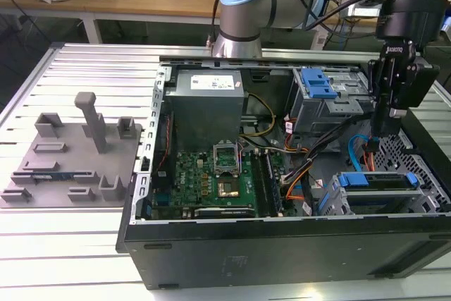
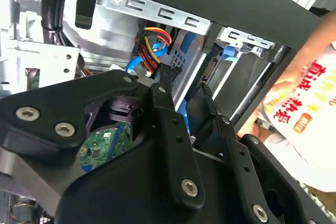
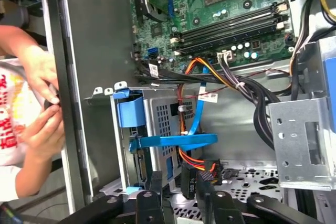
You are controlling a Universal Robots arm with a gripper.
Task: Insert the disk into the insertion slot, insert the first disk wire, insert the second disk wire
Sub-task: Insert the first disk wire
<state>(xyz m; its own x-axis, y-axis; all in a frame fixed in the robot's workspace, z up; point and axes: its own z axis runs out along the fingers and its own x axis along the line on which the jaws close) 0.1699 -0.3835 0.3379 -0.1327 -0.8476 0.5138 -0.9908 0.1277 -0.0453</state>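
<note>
The disk (image 1: 377, 182), silver in a bright blue carrier (image 3: 130, 113), sits inside the insertion slot (image 1: 331, 201), a grey perforated cage (image 3: 163, 111) at the case's front corner on the exterior view's right. My gripper (image 1: 386, 130) hangs just above the slot's rear. In both wrist views its black fingers (image 2: 167, 114) stand part open beside a black connector (image 3: 193, 181) carrying orange, red and yellow wires (image 2: 152, 40). A flat blue cable (image 3: 178, 140) lies across the cage beside it. The gripper (image 3: 181, 184) is near the cage's back edge.
The open black case holds a green motherboard (image 1: 211, 174), a grey power supply (image 1: 208, 107) and a taller cage with a blue latch (image 1: 320, 89). A person's hands (image 3: 37, 82) are beyond the case wall by the slot. A grey fixture plate (image 1: 70, 160) lies on the exterior view's left.
</note>
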